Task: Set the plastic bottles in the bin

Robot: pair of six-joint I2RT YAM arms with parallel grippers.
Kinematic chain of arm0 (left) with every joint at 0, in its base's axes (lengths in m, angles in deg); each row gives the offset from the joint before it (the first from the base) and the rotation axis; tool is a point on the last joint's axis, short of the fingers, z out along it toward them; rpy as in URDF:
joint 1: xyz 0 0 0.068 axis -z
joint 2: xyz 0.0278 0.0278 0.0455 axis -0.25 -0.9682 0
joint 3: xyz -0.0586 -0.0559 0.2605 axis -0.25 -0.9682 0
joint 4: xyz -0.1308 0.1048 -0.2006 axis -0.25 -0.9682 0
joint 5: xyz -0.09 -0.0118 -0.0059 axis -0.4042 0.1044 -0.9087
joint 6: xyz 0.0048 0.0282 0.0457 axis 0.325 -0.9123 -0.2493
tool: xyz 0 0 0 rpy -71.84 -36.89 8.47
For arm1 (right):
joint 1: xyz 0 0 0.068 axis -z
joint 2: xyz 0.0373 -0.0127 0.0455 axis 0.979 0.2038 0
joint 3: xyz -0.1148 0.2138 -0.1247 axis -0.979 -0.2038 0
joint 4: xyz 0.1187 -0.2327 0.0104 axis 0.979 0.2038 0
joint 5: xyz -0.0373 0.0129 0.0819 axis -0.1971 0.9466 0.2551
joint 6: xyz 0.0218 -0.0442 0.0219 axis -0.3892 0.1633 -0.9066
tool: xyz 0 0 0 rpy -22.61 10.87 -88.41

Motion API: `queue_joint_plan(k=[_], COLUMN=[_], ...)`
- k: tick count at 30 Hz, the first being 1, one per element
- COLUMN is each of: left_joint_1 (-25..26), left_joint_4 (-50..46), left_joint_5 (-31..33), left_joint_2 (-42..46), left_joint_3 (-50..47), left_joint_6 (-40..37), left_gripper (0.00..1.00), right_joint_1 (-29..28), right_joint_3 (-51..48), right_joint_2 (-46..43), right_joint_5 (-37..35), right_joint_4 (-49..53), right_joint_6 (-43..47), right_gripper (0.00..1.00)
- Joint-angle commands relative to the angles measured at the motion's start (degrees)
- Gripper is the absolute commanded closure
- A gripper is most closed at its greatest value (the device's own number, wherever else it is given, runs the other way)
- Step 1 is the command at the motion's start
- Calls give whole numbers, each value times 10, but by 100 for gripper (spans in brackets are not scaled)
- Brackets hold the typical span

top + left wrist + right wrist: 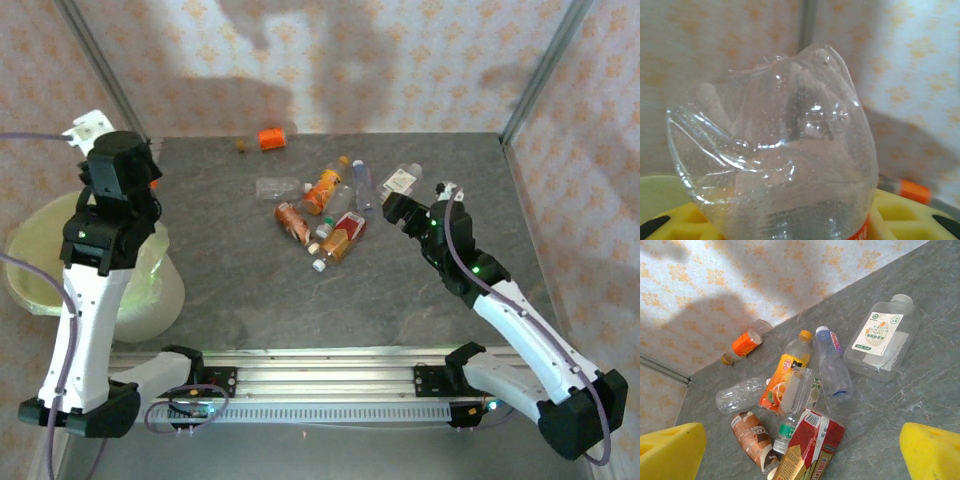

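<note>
Crumpled clear bottle [775, 150] clamped tight in left gripper [790, 222], near bin [30, 270] at frame's left edge. Other bottles [325, 215] heaped mid-counter [250, 290]; orange-labelled bottle [270, 138] alone by back wall. Right gripper [395, 212] wide open, empty, beside heap. Label print unreadable.

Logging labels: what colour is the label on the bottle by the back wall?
Orange; bottle clearest in right wrist view.

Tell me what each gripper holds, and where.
Left gripper clamps a crumpled clear bottle by its body near the orange label. Right gripper open, holding nothing.
</note>
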Motion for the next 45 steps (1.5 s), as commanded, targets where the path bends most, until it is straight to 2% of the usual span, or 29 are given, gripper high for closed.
queue_joint_plan(k=[1, 6, 9, 11, 15, 21, 26, 28, 33, 36, 42, 45], left_joint_1=[-54, -155, -213, -227, -231, -232, -232, -232, -232, -232, -231, -231], left_joint_4=[-49, -103, -129, -147, -197, -191, -179, -183, -196, -205, -207, -207], left_joint_5=[22, 9, -30, -46, -57, -100, -84, -92, -114, -120, -145, -187], left_joint_2=[3, -4, 15, 32, 49, 81, 102, 106, 109, 106, 104, 105], left_joint_3=[3, -12, -34, -45, -54, -113, -154, -157, -141, -125, -116, -113], left_joint_6=[-2, 25, 40, 41, 16, -15, 2, 8, 18, 20, 29, 37], left_gripper=[63, 65, 65, 64, 63, 61, 54, 49, 28, 19, 11, 8], right_joint_1=[3, 2, 3, 3, 3, 3, 3, 3, 3, 2, 2, 2], right_joint_3=[-2, 4, 12, 21, 29, 44, 65, 67, 63, 60, 56, 56], right_joint_2=[3, 4, 8, 13, 28, 61, 82, 85, 86, 87, 88, 92], right_joint_5=[4, 8, 12, 14, 25, 56, 76, 75, 71, 70, 69, 68], right_joint_4=[-16, -9, -2, 4, 4, -7, -1, 0, -2, -3, -7, -7], right_joint_6=[14, 16, 27, 33, 28, 7, 4, 2, -4, -6, -9, -10], right_gripper=[1, 1, 1, 1, 1, 1, 1, 1, 1, 1, 1, 1])
